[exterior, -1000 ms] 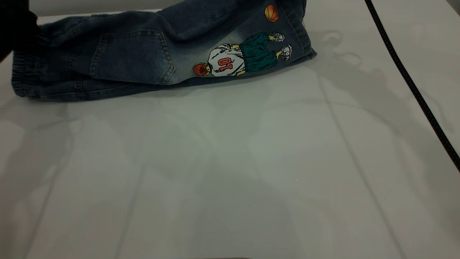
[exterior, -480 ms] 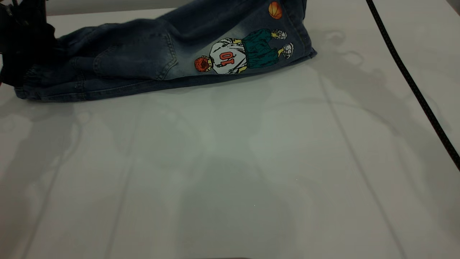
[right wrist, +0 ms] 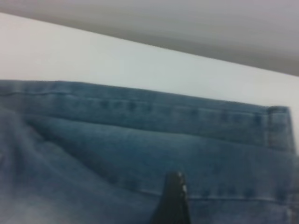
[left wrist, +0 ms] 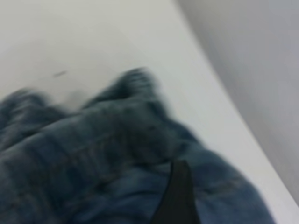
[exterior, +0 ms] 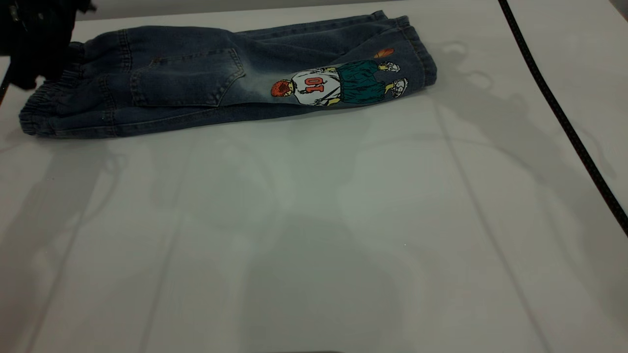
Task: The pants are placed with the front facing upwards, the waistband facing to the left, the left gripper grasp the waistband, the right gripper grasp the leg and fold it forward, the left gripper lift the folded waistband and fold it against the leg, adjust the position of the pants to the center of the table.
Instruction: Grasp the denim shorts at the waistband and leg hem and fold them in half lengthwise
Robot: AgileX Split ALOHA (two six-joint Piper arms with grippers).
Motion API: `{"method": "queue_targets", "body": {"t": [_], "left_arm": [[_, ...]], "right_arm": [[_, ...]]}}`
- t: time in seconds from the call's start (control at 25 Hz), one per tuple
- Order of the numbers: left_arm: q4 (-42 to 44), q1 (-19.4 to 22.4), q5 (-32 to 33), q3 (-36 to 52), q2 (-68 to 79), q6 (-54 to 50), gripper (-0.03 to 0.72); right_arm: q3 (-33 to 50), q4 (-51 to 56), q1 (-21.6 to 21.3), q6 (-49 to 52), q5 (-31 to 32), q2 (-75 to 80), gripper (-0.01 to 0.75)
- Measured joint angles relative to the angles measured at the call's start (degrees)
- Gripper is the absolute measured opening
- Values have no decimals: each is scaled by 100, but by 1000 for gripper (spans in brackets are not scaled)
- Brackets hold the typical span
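Since the small blue denim pants point(exterior: 221, 78) already lie doubled lengthwise, one leg stacked on the other, the step in hand is judged to be the end of the lengthwise fold: opening both grippers to let go of the denim just laid down. To do the next fold well, take both denim layers at the waistband together, lift only enough to clear the fabric, travel straight along the garment's long axis, and lay the band down square on the hem so the edges align. The pants rest at the 11 o'clock region of the large plain white matte table point(exterior: 314, 235), waistband toward 9 o'clock; the uppermost leg point(exterior: 343, 73) shows its faded patch, a back pocket, and a cartoon basketball player print numbered 10 with an orange ball. The left gripper point(exterior: 34, 44) sits at the waistband's far corner, its fingertip point(left wrist: 177, 196) over denim; its opening and hold cannot be determined. The right gripper's fingertip point(right wrist: 172, 198) hovers near the hem seam; its opening likewise cannot be determined. A black cable point(exterior: 559, 113) crosses the table at 2 o'clock.
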Motion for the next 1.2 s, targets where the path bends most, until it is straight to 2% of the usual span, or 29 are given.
{"method": "queue_targets", "body": {"t": [0.12,0.2,0.28,0.36,0.48,0.6,0.72,0.8,0.96,1.2], "left_arm": [[1243,0,-155,0,-152,-16,585],[2148,0,-4,0,-362,-16,584],[2814,0,492,0,-675,-16,584],[3266,0,1357,0,-978,-16,584],[3442,91,2697,0,-1384,-16,586],[3442,447,3647,0,-1619,-66,586],[3437,811,4143,0,-1651,-178,586],[3432,960,4249,0,-1627,-185,587],[3444,1107,4720,-193,-1537,-140,587],[3329,1115,6685,-890,-1492,894,587]], "right_arm": [[0,0,-22,0,507,-122,562],[0,-14,-34,5,1032,-252,563],[-6,-44,-34,19,1683,-351,563],[-12,-97,-20,46,2215,-402,563],[-18,-316,63,186,2639,-410,563],[-18,-591,174,338,2700,-410,563],[-18,-741,269,429,2705,-410,564],[-18,-753,310,470,2729,-410,564],[-18,-861,317,562,2874,-410,564],[-18,-908,317,643,2980,-410,564]]}}
